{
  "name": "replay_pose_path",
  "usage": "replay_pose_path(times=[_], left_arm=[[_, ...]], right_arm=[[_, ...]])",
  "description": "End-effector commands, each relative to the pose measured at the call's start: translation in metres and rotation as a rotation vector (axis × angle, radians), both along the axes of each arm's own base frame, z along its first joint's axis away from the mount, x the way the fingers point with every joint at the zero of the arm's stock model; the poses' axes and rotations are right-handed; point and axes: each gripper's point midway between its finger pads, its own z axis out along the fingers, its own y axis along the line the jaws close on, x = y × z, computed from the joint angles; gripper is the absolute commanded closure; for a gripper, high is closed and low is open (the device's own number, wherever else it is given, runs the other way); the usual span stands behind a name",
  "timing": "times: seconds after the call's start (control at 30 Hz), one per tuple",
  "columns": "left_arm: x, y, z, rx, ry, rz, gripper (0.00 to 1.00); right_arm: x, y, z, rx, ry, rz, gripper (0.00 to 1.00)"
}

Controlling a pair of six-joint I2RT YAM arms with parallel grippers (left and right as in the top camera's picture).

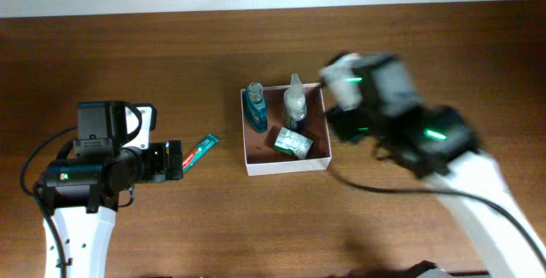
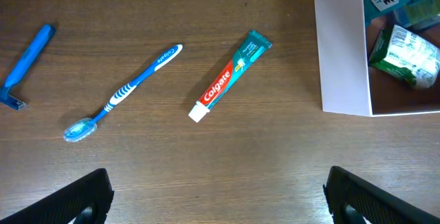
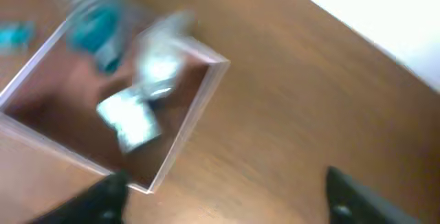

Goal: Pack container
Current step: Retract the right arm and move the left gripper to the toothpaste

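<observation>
The container, a white-walled square box with a reddish-brown floor, sits mid-table. It holds a blue bottle, a clear bottle and a small green carton. A Colgate toothpaste tube lies left of it on the table. My left gripper is open and empty, just left of the tube. In the left wrist view the tube lies ahead of the open fingers. My right gripper is by the box's right wall. It is open and empty in the blurred right wrist view, with the box at left.
A blue toothbrush and a blue razor lie left of the toothpaste in the left wrist view. In the overhead view my left arm hides them. The box wall stands at the right of that view.
</observation>
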Motion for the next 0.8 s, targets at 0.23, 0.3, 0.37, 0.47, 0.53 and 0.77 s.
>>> replay_pose_path(times=[0.23, 0.3, 0.37, 0.47, 0.53, 0.77], left_arm=[[0.01, -0.004, 0.014, 0.033, -0.047, -0.089, 0.01], [0.016, -0.01, 0.02, 0.044, -0.049, -0.128, 0.01], [0.033, -0.023, 0.025, 0.073, -0.046, -0.203, 0.01], [0.056, -0.026, 0.011, 0.168, -0.002, -0.256, 0.01], [0.068, -0.027, -0.01, 0.213, 0.054, -0.281, 0.01], [0.079, -0.029, -0.106, 0.217, 0.353, -0.312, 0.01]], right_arm=[[-0.069, -0.134, -0.01, 0.295, 0.129, -0.72, 0.02], [-0.074, -0.139, -0.03, 0.318, 0.19, -0.762, 0.02], [-0.082, -0.147, -0.058, 0.329, 0.259, -0.822, 0.02], [-0.09, -0.152, -0.09, 0.335, 0.333, -0.863, 0.02], [-0.097, -0.155, -0.105, 0.328, 0.374, -0.888, 0.02], [-0.105, -0.16, -0.124, 0.322, 0.416, -0.921, 0.02]])
